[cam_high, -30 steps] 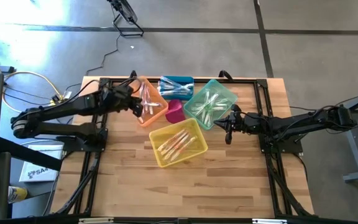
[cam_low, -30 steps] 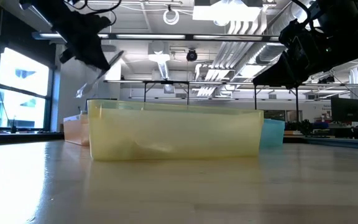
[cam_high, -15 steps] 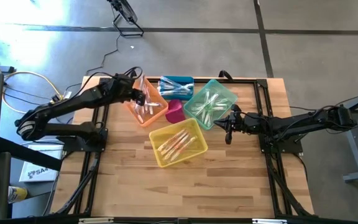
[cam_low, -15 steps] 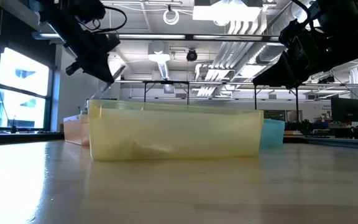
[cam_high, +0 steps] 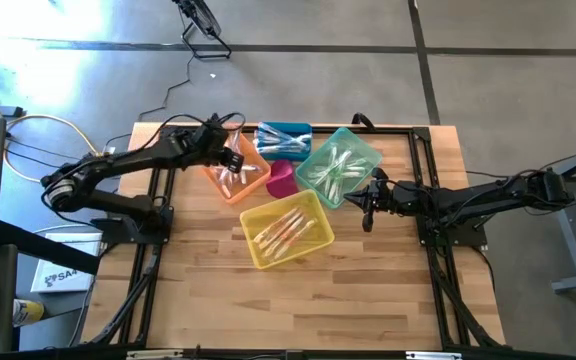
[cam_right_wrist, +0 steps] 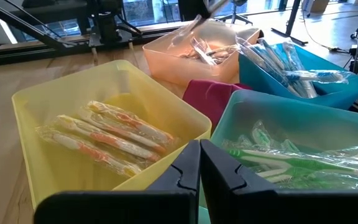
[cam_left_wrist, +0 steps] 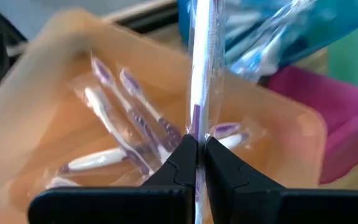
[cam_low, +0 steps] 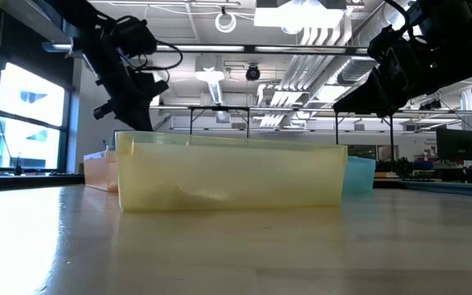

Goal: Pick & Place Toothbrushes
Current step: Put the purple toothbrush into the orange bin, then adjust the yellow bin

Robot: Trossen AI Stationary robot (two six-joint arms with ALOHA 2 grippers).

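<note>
My left gripper (cam_high: 230,160) hangs over the orange bin (cam_high: 238,172), shut on a wrapped toothbrush (cam_left_wrist: 202,56) with a white handle and a purple mark. Several purple-marked toothbrushes (cam_left_wrist: 120,109) lie flat in that bin. More toothbrushes lie in other bins: orange ones (cam_right_wrist: 110,140) in the yellow bin (cam_high: 286,230), green ones (cam_right_wrist: 284,167) in the teal bin (cam_high: 338,165), and blue ones in the blue bin (cam_high: 283,137). My right gripper (cam_high: 368,203) waits shut beside the teal bin's right corner, holding nothing. My left gripper pinches the wrapped toothbrush between its two fingers at the purple-marked stretch of the handle (cam_left_wrist: 195,124). The fingers slant down from the table's left. The toothbrush sticks out on both sides of the fingertips, crosswise to them, lifted clear above the orange bin.
A small magenta bin (cam_high: 281,178) sits between the orange, blue, teal and yellow bins, all packed close at the table's far middle. Bare wood (cam_high: 298,305) spreads toward the near edge. A black frame (cam_high: 158,240) runs along the table's sides.
My left gripper has sunk toward the orange bin and reached a little toward the table's right, keeping its hold on the toothbrush. The wrapper that trailed below it a second ago now hangs just above the bin.
</note>
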